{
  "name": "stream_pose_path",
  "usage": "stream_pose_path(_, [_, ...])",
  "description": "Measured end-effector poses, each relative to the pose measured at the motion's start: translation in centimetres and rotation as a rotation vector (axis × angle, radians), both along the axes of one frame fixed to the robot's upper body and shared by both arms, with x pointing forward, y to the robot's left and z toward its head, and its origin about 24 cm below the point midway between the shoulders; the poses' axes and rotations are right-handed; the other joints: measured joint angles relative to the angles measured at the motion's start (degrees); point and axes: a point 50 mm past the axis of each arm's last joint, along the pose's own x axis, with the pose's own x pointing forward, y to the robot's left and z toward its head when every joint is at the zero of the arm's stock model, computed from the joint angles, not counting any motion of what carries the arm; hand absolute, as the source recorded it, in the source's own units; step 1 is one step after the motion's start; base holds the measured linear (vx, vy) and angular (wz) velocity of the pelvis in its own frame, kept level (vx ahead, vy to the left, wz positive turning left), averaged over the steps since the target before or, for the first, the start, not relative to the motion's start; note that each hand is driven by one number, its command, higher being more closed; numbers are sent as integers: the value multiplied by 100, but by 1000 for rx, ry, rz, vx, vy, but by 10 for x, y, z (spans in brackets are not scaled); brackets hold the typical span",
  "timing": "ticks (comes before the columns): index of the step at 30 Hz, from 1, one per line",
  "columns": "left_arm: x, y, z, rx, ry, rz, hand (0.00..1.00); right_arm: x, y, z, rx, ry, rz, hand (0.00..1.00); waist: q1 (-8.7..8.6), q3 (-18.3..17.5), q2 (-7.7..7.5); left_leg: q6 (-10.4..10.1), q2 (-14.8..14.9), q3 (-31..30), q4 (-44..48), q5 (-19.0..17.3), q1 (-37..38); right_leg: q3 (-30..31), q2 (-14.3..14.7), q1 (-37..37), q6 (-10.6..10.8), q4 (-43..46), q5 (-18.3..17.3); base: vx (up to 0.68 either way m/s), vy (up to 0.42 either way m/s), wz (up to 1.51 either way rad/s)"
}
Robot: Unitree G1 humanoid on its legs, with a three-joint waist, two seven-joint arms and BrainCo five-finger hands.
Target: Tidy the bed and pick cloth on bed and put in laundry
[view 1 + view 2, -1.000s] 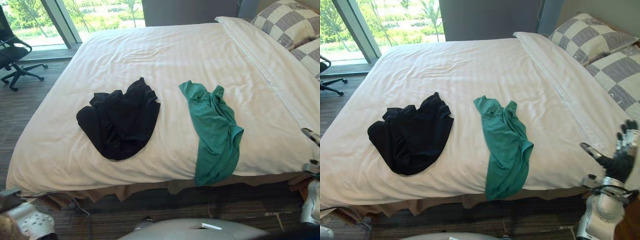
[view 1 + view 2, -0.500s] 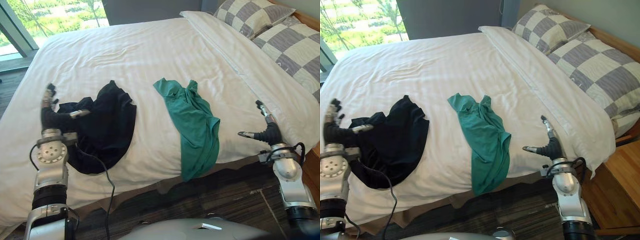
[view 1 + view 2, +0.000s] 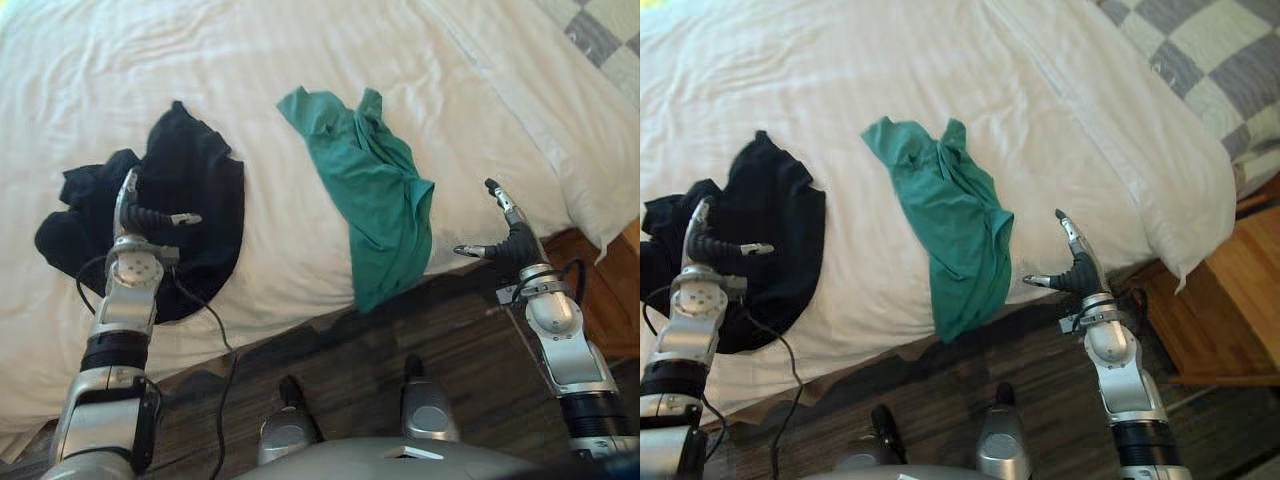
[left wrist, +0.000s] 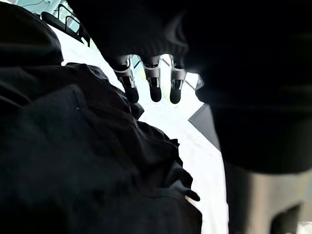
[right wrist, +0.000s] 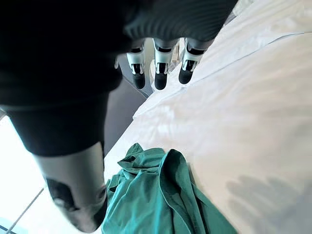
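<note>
Reference item: I take the crumpled teal-green cloth garment as the landmark. It lies on the white-sheeted bed, and its lower end hangs over the near edge of the mattress towards the dark striped carpet floor.

Second task item: the bunched black cloth garment lies on the same sheet, to the robot's left of the green garment. A strip of bare white sheet separates the two.

Left robot hand: it is over the black garment, near its middle. In its wrist view the fingers run straight out above the dark folds and the thumb stands off to one side. The robot hand is released and grasps nothing. I cannot tell whether the palm rests on the fabric.

Right robot hand: it is to the robot's right of the green garment, near the mattress edge and apart from the cloth. Its fingers are straight, its thumb points back towards the green garment, and it is released and empty.

Farther right of the green garment I see a grey-and-white checked pillow and a wooden bedside surface.
</note>
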Motion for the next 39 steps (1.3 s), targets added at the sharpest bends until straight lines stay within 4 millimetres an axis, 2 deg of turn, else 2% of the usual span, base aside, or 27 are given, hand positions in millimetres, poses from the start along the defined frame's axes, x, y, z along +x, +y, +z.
stream_pose_path(1, [1, 0, 1, 1, -3, 3, 0, 0, 1, 2, -1, -7, 4, 0, -8, 35, 3, 0, 2, 11, 9, 0, -12, 5, 0, -23, -1, 20, -1, -44, -9, -9])
stream_pose_path(2, [3, -1, 4, 2, -13, 15, 0, 2, 5, 9, -1, -41, 25, 0, -55, 116, 8, 0, 9, 59, 44, -1, -118, 31, 0, -179, -13, 114, -17, -53, -6, -9])
stream_pose_path(6, [15, -4, 17, -8, -19, 45, 0, 4, 15, 35, 9, -162, 75, 0, -70, 423, 4, 2, 25, 158, 209, -2, -509, 194, 1, -722, -3, 420, -56, -59, -10, -9])
stream_pose_path(11, [20, 1, 10, -52, 91, 114, 0, -3, 21, 63, 7, -276, 129, 0, -91, 678, 14, 22, 49, 296, 323, 22, -943, 320, 2, -1304, -15, 694, -96, -18, -10, -5])
stream_pose_path(14, [25, 2, 17, -13, 118, 130, 0, -5, 24, 73, 9, -318, 149, 0, -67, 757, 21, 21, 83, 307, 419, 22, -1202, 314, 4, -1553, -17, 758, -96, 36, -17, 6])
stream_pose_path(15, [26, 2, 20, -7, 121, 130, 100, -4, 25, 75, 7, -328, 154, 0, -65, 766, 28, 22, 87, 313, 441, 22, -1254, 316, 3, -1598, -17, 769, -95, 21, -12, 8])
stream_pose_path(17, [29, 4, 26, 17, 154, 110, 100, -2, 27, 87, 3, -379, 168, 0, -66, 838, 79, 19, 135, 349, 557, 9, -1390, 308, 10, -1692, -18, 797, -95, 12, -8, 2])
stream_pose_path(23, [22, 14, 20, 7, 203, 103, 100, -1, 31, 101, -42, -436, 221, 0, -74, 862, 205, 39, 225, 439, 767, -95, -1555, 321, 41, -1790, -21, 824, -89, 1, -10, -3])
stream_pose_path(26, [18, 18, 18, 1, 191, 95, 100, 2, 43, 107, -81, -455, 271, 0, -64, 853, 221, 38, 235, 433, 790, -104, -1550, 325, 52, -1788, -23, 799, -68, 45, -1, -3])
stream_pose_path(27, [12, 20, 13, -41, 143, 59, 100, 5, 57, 111, -131, -467, 328, 0, -54, 852, 223, 38, 239, 423, 797, -104, -1550, 313, 53, -1768, -14, 759, -34, 56, -1, 1])
stream_pose_path(28, [10, 20, 11, -60, 120, 43, 100, 6, 61, 112, -141, -467, 344, 0, -44, 850, 226, 38, 239, 411, 798, -104, -1549, 302, 50, -1747, -13, 742, -28, 47, 4, 8])
stream_pose_path(30, [4, 17, 3, -96, 39, -27, 100, 10, 71, 113, -188, -446, 371, 0, -13, 850, 229, 39, 221, 266, 801, -103, -1537, 173, 9, -1599, -3, 669, -22, 48, 12, 24])
stream_pose_path(34, [-2, 1, -12, -132, -44, -120, 100, 21, 77, 110, -251, -382, 356, 0, 172, 852, 230, 63, 166, -4, 795, -87, -1553, -74, -76, -1392, 12, 577, -13, 30, 18, 31])
stream_pose_path(37, [-2, -13, -18, -146, -72, -204, 100, 41, 72, 101, -292, -284, 293, 0, 340, 850, 234, 90, 117, -218, 791, -68, -1581, -224, -120, -1225, 53, 445, 20, 13, 25, 24])
stream_pose_path(39, [0, -20, -17, -138, -78, -248, 100, 53, 66, 96, -321, -223, 247, 0, 383, 839, 254, 122, 79, -365, 792, -46, -1664, -348, -160, -1188, 55, 415, 23, -4, 23, 38])
